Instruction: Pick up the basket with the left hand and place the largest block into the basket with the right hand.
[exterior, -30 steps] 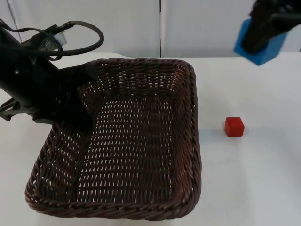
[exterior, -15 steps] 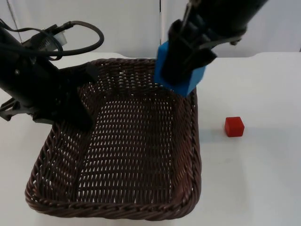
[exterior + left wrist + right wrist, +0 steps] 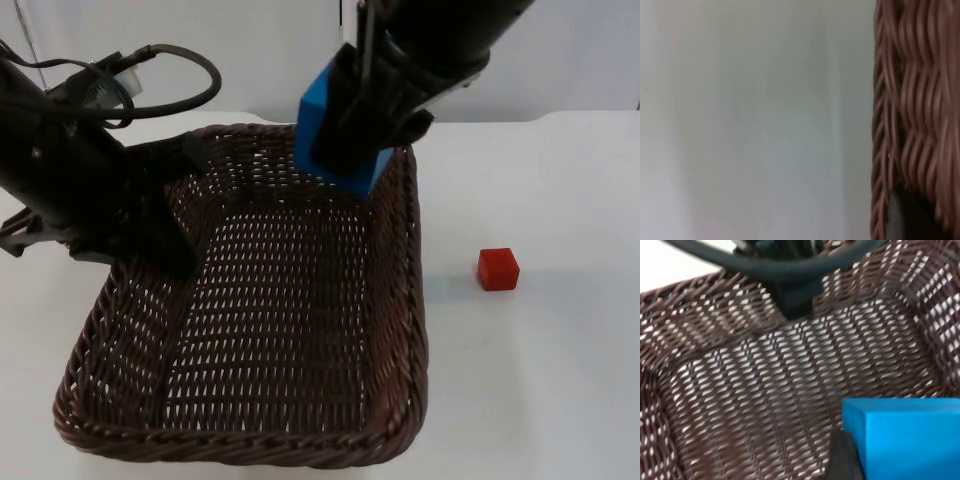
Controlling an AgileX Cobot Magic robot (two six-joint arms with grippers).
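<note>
The right gripper (image 3: pixel 352 140) clamps the blue block (image 3: pixel 340 135) above the basket (image 3: pixel 300 440) at its 12 o'clock rim. The left gripper (image 3: pixel 175 215) grips the 9 o'clock wall. Best release over the weave's centre, low down.

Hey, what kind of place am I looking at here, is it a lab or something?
Probably a robot lab bench: a bare white table top against a grey partition wall, with only test props, a dark brown woven wicker basket, a small red cube and a large blue block.
</note>
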